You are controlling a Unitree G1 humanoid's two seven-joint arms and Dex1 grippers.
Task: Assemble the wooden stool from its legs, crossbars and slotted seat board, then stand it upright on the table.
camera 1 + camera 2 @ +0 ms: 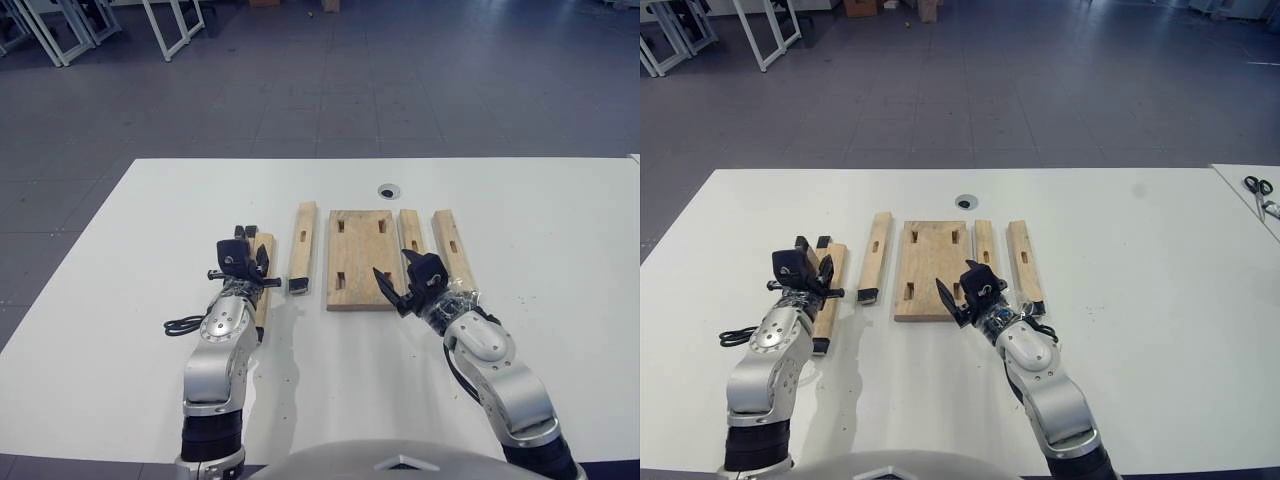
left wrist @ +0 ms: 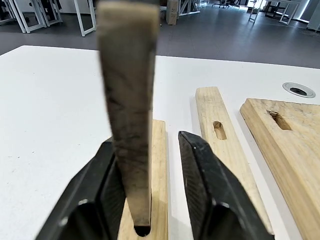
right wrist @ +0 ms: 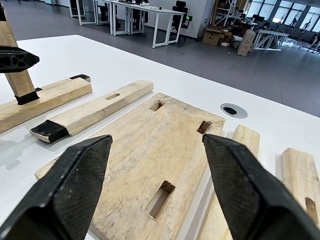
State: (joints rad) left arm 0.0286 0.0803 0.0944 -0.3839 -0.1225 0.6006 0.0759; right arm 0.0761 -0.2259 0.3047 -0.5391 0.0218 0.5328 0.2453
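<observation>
The crossbar point(image 2: 127, 75) stands upright in the lying leg's point(image 2: 160, 175) slot, between the left gripper's point(image 2: 145, 142) spread fingers, touching only one.

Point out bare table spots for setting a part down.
Free: right side beyond the outermost leg; near edge in front of the seat board; far-left corner. Crowded: the parts row, from left hand to right hand.
</observation>
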